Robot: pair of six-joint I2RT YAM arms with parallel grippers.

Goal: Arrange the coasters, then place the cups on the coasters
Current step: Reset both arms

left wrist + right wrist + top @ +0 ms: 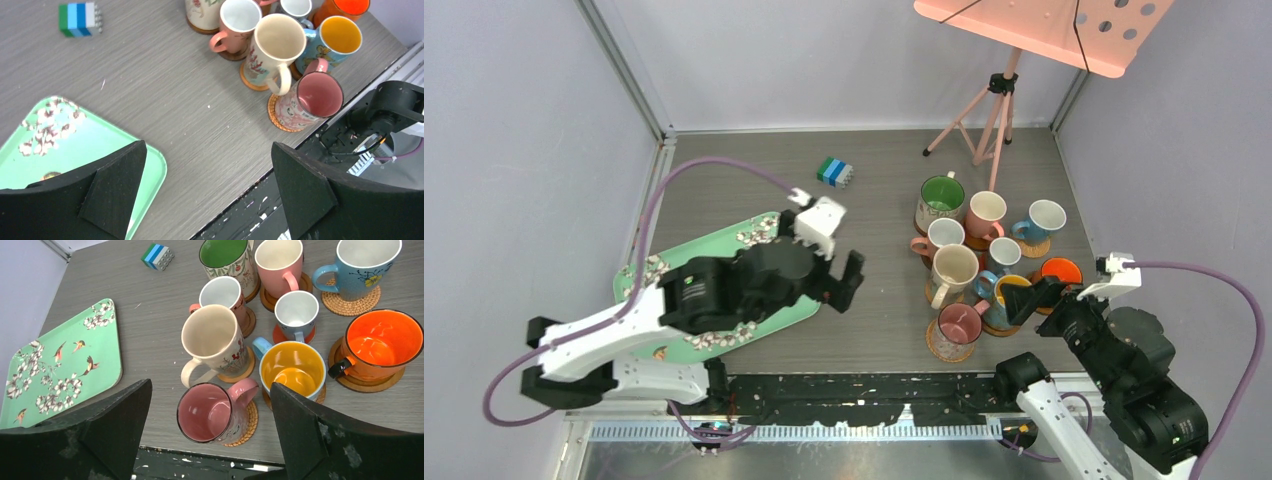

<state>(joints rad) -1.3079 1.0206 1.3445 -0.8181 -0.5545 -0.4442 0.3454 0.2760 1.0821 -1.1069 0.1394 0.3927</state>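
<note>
Several cups stand in a tight cluster at the right of the table, each on its own coaster. Nearest the front edge, the mauve cup [210,412] sits on a woven coaster [250,422]. Behind it are the cream cup [210,337], the yellow-inside cup [292,367] and the orange-inside cup [382,342] on a dark wood coaster [367,384]. Further back stand the green-inside cup [223,255], a pink cup [280,260] and a light blue cup [365,260]. My right gripper [210,390] hangs open above the mauve cup, holding nothing. My left gripper [208,150] is open and empty over bare table left of the cluster.
A mint-green floral tray [714,245] lies at the left, partly under my left arm. A blue-green toy block [835,172] sits at the back centre. A pink music stand [994,110] rises behind the cups. Grey walls close in three sides.
</note>
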